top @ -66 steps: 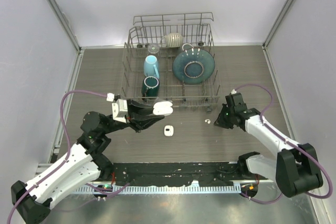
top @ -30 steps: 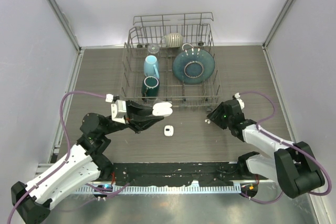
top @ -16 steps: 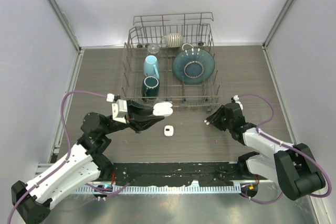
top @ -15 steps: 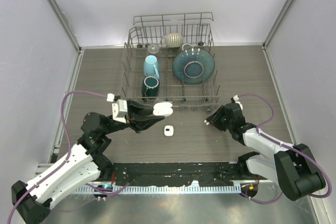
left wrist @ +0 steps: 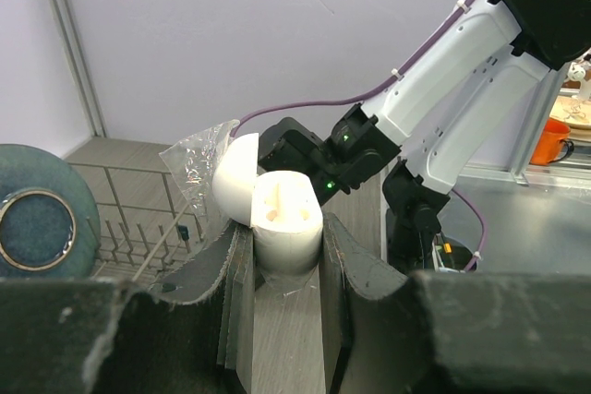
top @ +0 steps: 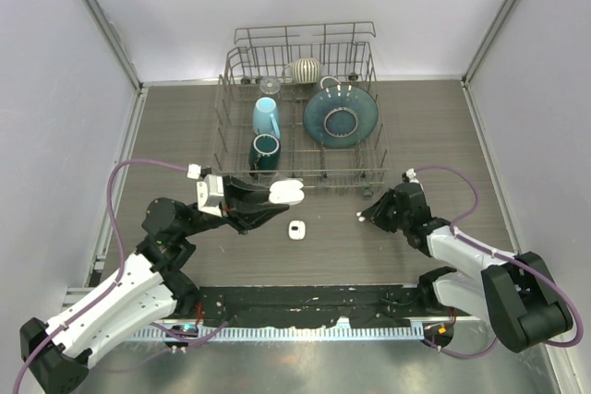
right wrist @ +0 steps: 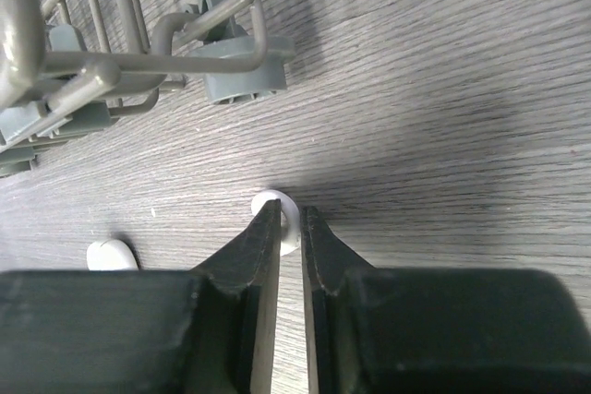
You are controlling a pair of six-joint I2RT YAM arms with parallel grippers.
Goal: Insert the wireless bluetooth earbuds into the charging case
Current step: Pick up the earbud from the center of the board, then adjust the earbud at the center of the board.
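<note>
My left gripper point(top: 277, 195) is shut on an open white charging case point(top: 288, 192) held above the table. In the left wrist view the case point(left wrist: 286, 220) stands upright between my fingers, its lid point(left wrist: 235, 177) tipped back to the left and its two sockets showing. My right gripper point(top: 363, 216) is low at the table, shut on a small white earbud point(top: 359, 217). In the right wrist view the earbud point(right wrist: 270, 201) is pinched between my fingertips point(right wrist: 289, 219) and rests on the wood.
A second white case point(top: 297, 230) lies on the table between the arms. A small white object point(right wrist: 111, 254) lies left of my right fingers. The wire dish rack point(top: 305, 173) stands just behind, holding cups point(top: 266, 117) and a plate point(top: 341, 115); its foot point(right wrist: 238, 81) is close.
The right gripper slid left and down to the earbud, and its fingers closed onto it. The left arm and its case stayed still.
</note>
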